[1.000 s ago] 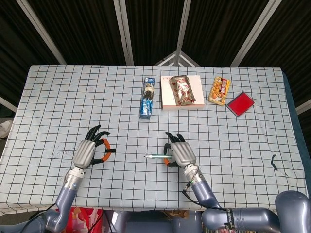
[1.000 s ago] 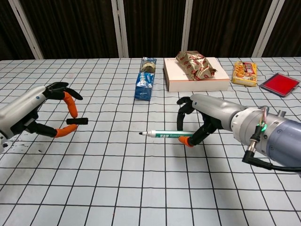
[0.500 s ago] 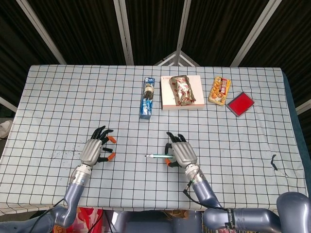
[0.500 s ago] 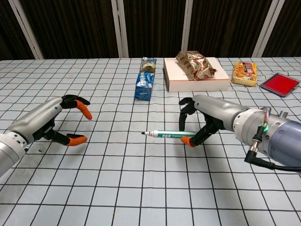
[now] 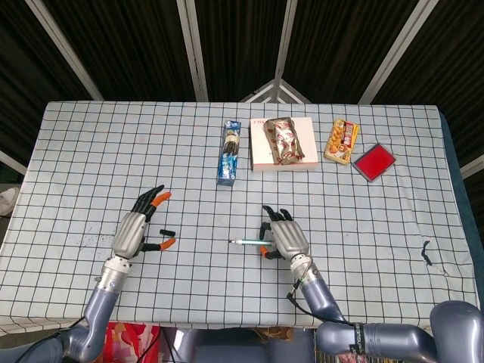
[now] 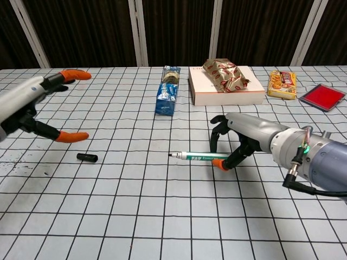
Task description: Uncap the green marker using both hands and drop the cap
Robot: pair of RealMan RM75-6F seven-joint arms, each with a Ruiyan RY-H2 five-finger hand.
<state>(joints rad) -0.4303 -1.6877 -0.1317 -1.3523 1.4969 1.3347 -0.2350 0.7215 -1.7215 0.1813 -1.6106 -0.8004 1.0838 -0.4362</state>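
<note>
The uncapped green marker point(image 6: 198, 157) points its tip left just above the table, and my right hand point(image 6: 241, 138) pinches its right end; in the head view the marker point(image 5: 248, 243) sticks out left of that hand point(image 5: 283, 238). The small black cap point(image 6: 87, 157) lies loose on the checked cloth, seen from the head as a dark stub point(image 5: 167, 232). My left hand point(image 6: 32, 108) hovers above and left of the cap with fingers spread and nothing in it; from the head camera the left hand point(image 5: 136, 231) sits just left of the cap.
At the back stand a blue biscuit pack point(image 5: 229, 151), a white box point(image 5: 261, 155) with a foil snack bag point(image 5: 283, 139) on it, an orange snack packet point(image 5: 342, 141) and a red flat case point(image 5: 374, 162). The table's front edge runs under both forearms.
My left hand let the cap go, spread its fingers and lifted away to the left. The cap now lies on the table. My right hand and the marker shifted slightly right.
</note>
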